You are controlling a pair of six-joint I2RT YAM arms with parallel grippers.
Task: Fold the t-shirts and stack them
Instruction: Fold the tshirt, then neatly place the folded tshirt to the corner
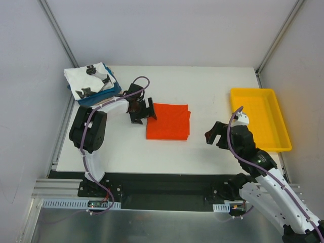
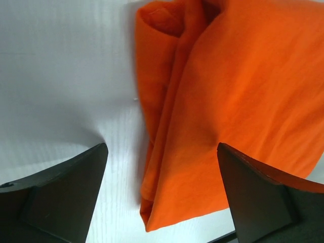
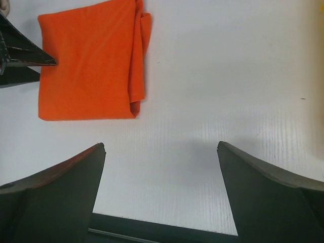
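The orange-red t-shirt [image 1: 168,121] lies folded into a flat rectangle in the middle of the table. It fills much of the left wrist view [image 2: 228,101] and shows in the right wrist view [image 3: 91,66]. My left gripper [image 1: 150,112] is open at the shirt's left edge, its jaws straddling the folded edge [image 2: 162,147] without closing on it. My right gripper [image 1: 212,135] is open and empty, to the right of the shirt over bare table [image 3: 161,147]. A stack with a white black-printed tee [image 1: 91,81] on a blue tee [image 1: 104,96] sits at the back left. The tan tee is out of view.
A shallow yellow tray [image 1: 273,134] stands at the right side of the white table [image 1: 202,86]. Grey walls enclose the table on three sides. The table's near edge shows in the right wrist view [image 3: 162,225].
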